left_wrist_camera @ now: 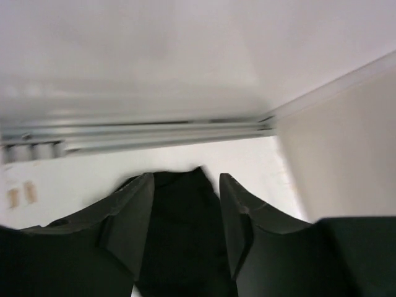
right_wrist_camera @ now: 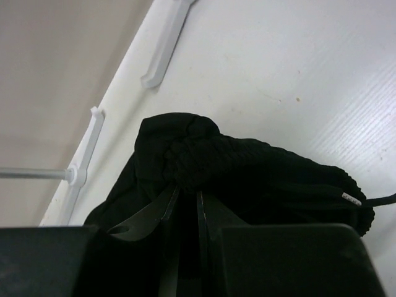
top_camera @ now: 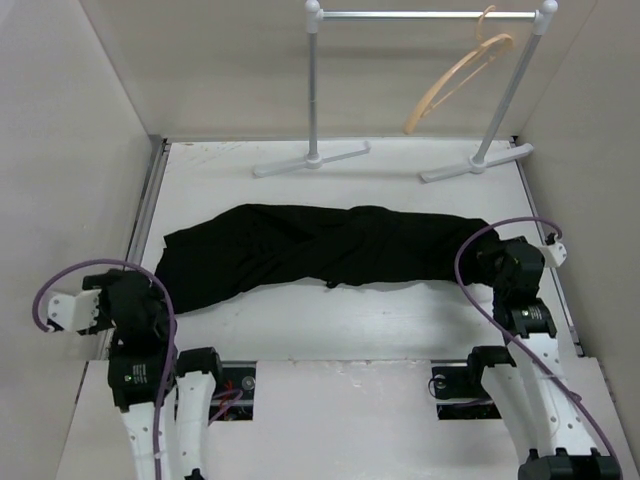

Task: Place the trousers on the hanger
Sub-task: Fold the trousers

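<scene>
The work surface is a flat white table [top_camera: 400,320], enclosed on three sides by plain off-white panels: a left wall [top_camera: 70,150], a back wall [top_camera: 220,60] and a right wall [top_camera: 590,100]; a grey metal channel [top_camera: 148,200] runs along the table's left edge at the foot of the left wall. At the far end stands a garment rail [top_camera: 425,15] of grey metal tubing with white joints; its two uprights rest on white bar feet [top_camera: 312,160] set on the table near the back wall. Illumination is even and diffuse, with soft shadows only; a pale board [top_camera: 350,420] with two dark rectangular cut-outs [top_camera: 240,383] covers the near edge.
</scene>
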